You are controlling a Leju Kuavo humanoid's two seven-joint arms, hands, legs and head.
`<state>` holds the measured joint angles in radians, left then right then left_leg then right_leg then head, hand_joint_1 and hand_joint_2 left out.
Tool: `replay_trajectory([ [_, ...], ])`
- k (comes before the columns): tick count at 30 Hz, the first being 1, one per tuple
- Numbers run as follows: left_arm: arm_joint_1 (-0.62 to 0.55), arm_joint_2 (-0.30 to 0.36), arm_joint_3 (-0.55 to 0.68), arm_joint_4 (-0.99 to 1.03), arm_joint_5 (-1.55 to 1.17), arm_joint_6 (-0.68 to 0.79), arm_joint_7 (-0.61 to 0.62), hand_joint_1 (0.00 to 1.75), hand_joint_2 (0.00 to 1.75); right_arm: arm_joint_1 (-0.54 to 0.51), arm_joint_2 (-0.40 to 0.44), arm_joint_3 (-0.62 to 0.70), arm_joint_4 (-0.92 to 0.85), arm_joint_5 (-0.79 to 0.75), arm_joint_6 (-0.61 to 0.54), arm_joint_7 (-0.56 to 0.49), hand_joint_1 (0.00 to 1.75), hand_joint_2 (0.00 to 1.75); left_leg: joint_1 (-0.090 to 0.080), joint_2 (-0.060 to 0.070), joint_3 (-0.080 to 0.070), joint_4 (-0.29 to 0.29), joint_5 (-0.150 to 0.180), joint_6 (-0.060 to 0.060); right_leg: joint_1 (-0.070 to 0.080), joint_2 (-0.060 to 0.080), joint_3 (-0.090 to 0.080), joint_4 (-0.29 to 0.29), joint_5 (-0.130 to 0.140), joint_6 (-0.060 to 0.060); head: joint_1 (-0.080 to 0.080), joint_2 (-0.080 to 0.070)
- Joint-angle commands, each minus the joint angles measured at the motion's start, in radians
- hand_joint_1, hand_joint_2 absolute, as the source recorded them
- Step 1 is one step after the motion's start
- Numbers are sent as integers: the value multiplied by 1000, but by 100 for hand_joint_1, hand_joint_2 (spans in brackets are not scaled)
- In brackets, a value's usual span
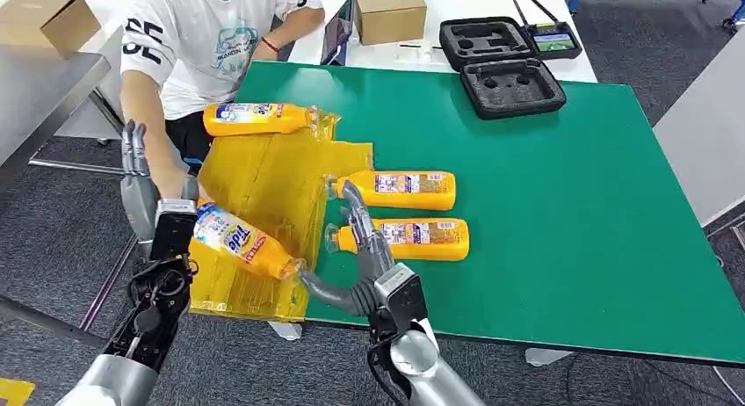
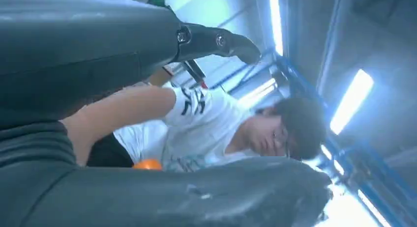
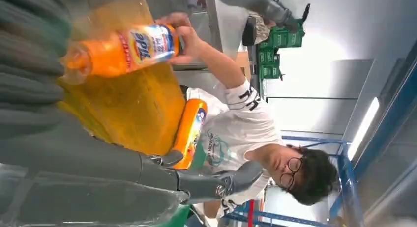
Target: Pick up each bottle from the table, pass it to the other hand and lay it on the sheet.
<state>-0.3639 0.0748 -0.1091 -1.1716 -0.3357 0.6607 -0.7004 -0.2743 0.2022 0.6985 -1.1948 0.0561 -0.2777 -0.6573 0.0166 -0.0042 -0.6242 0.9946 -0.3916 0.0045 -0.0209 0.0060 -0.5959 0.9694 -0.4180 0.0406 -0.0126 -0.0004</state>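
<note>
An orange Tide bottle (image 1: 235,239) hangs tilted over the near left part of the yellow sheet (image 1: 264,182). A person's hand (image 3: 183,40) holds its base. My left hand (image 1: 145,199) stands beside that end with its fingers (image 2: 216,40) straight and spread, gripping nothing. My right hand (image 1: 360,257) is open, its thumb tip at the bottle's cap (image 1: 294,267) and its fingers stretched over the green table (image 1: 571,204). A second bottle (image 1: 259,118) lies on the sheet's far edge. Two more bottles (image 1: 404,189) (image 1: 413,239) lie side by side on the table just right of the sheet.
The person (image 1: 211,37) in a white shirt sits at the table's far left corner, one arm reaching down by my left hand. Black foam cases (image 1: 509,85) sit at the table's far edge. A cardboard box (image 1: 386,10) stands on the white table behind.
</note>
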Motion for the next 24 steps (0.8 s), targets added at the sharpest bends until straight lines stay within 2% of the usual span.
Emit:
replay_trajectory([
  [1, 84, -8, 73, -60, 276, 9, 2, 0, 175, -105, -130, 11, 14, 231, -82, 155, 0, 175, 0, 1, 3, -1, -1, 1, 0, 1, 4, -1, -1, -1, 0, 0],
  [2, 133, -4, 101, -99, 339, -25, 2, 0, 175, -133, -168, -7, 27, 333, -65, 243, 0, 175, 0, 3, 5, -1, -2, 1, 0, 2, 5, -2, -1, -1, 0, 0],
  [4, 167, 3, 112, -131, 353, -39, 2, 0, 175, -147, -188, -39, 32, 365, -39, 254, 0, 175, -1, 4, 4, -1, -1, 1, 0, 4, 3, -2, 0, 0, 0, 0],
  [7, 231, -3, 160, -173, 415, -101, 2, 0, 175, -205, -213, -101, 140, 577, -2, 379, 0, 175, 0, 3, 5, 0, -3, 2, 1, 2, 5, -1, -1, -1, 0, 0],
  [9, 268, -5, 171, -197, 417, -122, 2, 0, 175, -239, -239, -122, 217, 655, 19, 398, 0, 175, 0, 1, 4, 0, -2, 1, 0, 0, 5, -1, -1, -1, 0, 0],
  [14, 283, -19, 177, -202, 436, -141, 2, 0, 175, -254, -257, -152, 285, 666, 30, 379, 0, 175, 0, -1, 4, 0, -2, 1, 0, -1, 5, -1, -1, -1, 0, 0],
  [17, 294, -13, 157, -222, 402, -137, 2, 0, 175, -280, -279, -140, 342, 729, 52, 436, 0, 175, 0, 0, 1, 0, -1, 1, 0, -1, 3, -1, -1, -1, 0, 0],
  [20, 297, -17, 130, -219, 392, -146, 2, 0, 175, -312, -280, -130, 412, 761, 75, 449, 0, 175, 0, 0, 1, 0, -1, 1, 0, -1, 2, -1, -1, -1, -1, 0],
  [21, 291, -20, 124, -212, 389, -145, 4, 0, 175, -321, -277, -133, 426, 770, 60, 451, 0, 175, 0, 0, 6, 1, -4, 1, 1, -1, 7, -1, -3, -2, 0, 0],
  [24, 269, -23, 105, -182, 388, -149, 2, 0, 175, -345, -268, -116, 472, 777, 91, 452, 0, 175, 0, -1, 3, 1, -2, 1, 1, -2, 4, 0, -2, -1, 0, 0],
])
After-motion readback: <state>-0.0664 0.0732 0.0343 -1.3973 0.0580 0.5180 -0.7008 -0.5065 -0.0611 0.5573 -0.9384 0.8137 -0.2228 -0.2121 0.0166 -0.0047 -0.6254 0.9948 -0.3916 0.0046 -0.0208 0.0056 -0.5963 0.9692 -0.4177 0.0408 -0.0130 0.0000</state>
